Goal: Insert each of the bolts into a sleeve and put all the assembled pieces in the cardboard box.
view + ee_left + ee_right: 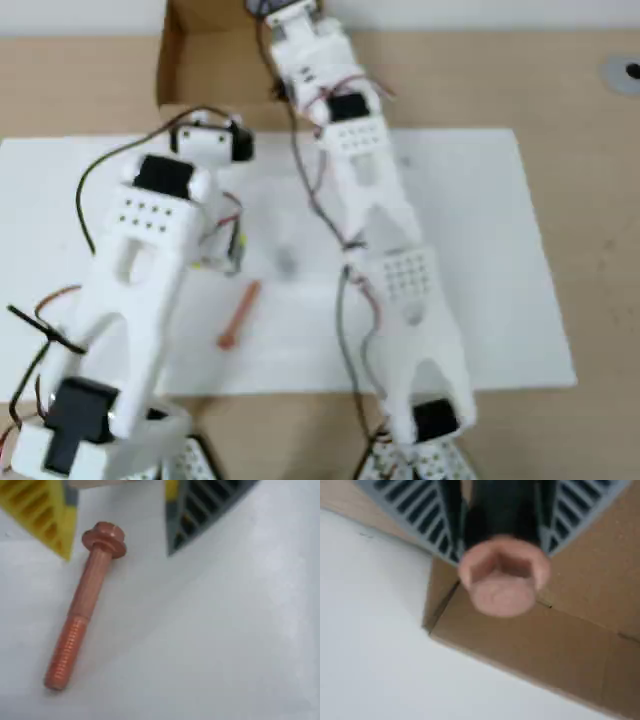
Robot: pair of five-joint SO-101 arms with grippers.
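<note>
Now, high view: a white sheet (470, 250) covers the middle of the desk (590, 220). The cardboard box (190, 60) stands with its top open at the sheet's 11 o'clock corner. A loose copper bolt (238, 315) lies flat on the sheet toward 7 o'clock, its shank along the 1-to-7 o'clock line.

The left arm (140, 240) comes up from the desk's 7 o'clock edge, and its tip hangs just at 12 o'clock of the bolt. Left wrist view: the left fingers (40, 515) are spread, one yellow and one grey. The bolt's flanged head (104, 539) lies between the tips, just beside the yellow one, with the threaded end pointing away.

The right arm (355, 170) stretches from 5 o'clock to the box at 12 o'clock. Right wrist view: the right fingers (580, 500) pinch a black sleeve (502, 505). The head of a second bolt (502, 580) protrudes from the sleeve's end. The piece hangs above the inside of the box, past the wall by the sheet.
</note>
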